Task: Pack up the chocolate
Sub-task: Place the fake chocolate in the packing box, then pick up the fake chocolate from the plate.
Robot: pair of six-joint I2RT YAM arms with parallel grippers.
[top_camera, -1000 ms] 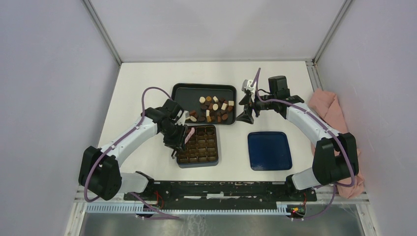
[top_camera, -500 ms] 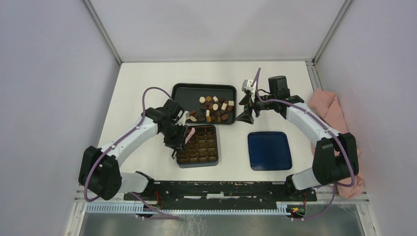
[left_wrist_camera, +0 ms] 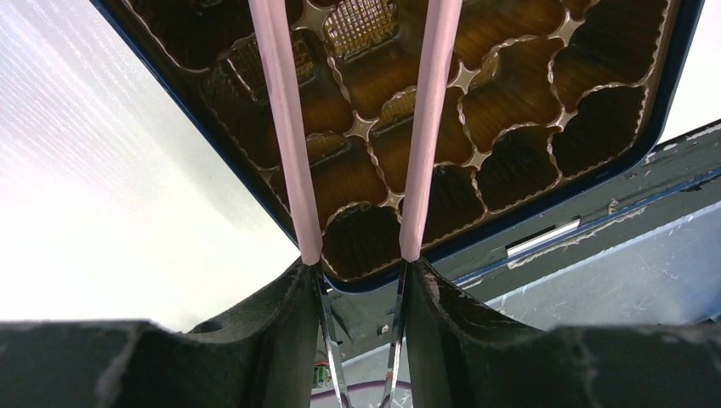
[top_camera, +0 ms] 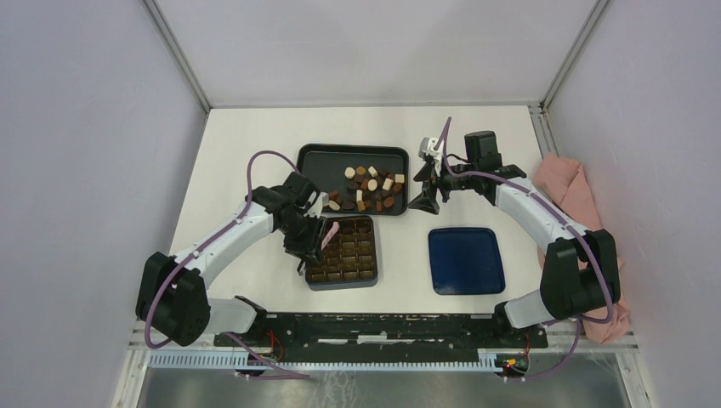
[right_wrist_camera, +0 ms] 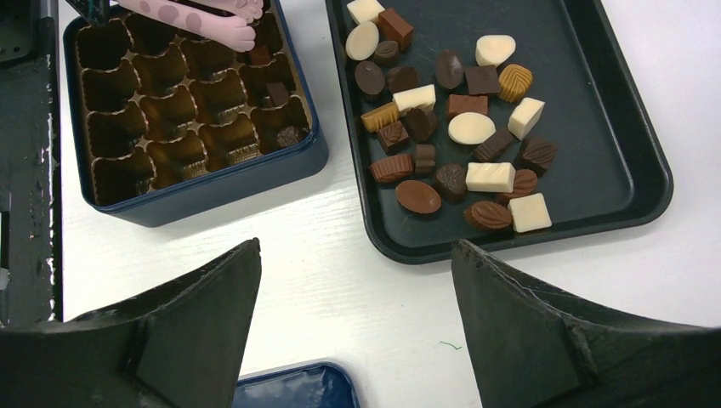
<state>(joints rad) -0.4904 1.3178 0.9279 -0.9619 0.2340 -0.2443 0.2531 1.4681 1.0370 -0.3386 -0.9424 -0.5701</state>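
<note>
Mostly chocolate (right_wrist_camera: 470,127) sits in the tray (right_wrist_camera: 612,127), few in the box (right_wrist_camera: 212,183); left end effector (left_wrist_camera: 357,280) clamps tweezers (left_wrist_camera: 285,127), right end effector (right_wrist_camera: 355,251) gapes.

~30 chocs (right_wrist_camera: 470,127), 1 box (right_wrist_camera: 212,183), 1 tray (right_wrist_camera: 612,127)

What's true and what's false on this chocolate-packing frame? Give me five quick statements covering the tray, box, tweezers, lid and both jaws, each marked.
1. Most of the chocolate lies on the black tray. True.
2. The box is full. False: most compartments are empty, with only a few pieces along one side.
3. The left jaws hold the pink tweezers over the box. True.
4. The right jaws grip a chocolate. False: they stand open and empty.
5. The blue lid sits on the box. False: it lies apart on the table.
</note>
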